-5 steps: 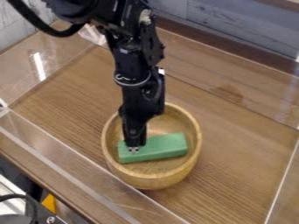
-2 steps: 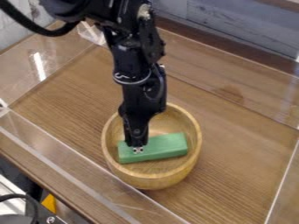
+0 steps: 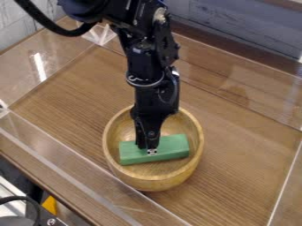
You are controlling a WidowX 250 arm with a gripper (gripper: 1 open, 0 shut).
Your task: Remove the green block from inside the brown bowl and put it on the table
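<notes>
The green block (image 3: 172, 148) lies flat inside the brown bowl (image 3: 192, 159), which sits on the table (image 3: 77, 97) near the front. My gripper (image 3: 150, 147) points straight down into the bowl. Its fingers are shut, close together, with the tips at the block's top face around its middle. The fingers do not straddle the block. I cannot tell whether the tips press on it. The black arm hides the bowl's far inner wall.
Clear acrylic walls (image 3: 65, 163) edge the table on the front and left. A pale wall panel (image 3: 253, 22) runs behind the table. Bare wood-grain surface (image 3: 242, 101) stretches to the right and left of the bowl.
The arm and the shut gripper have shifted a little to the right, from the block's left end toward its middle. The block and the bowl stay where they were.
</notes>
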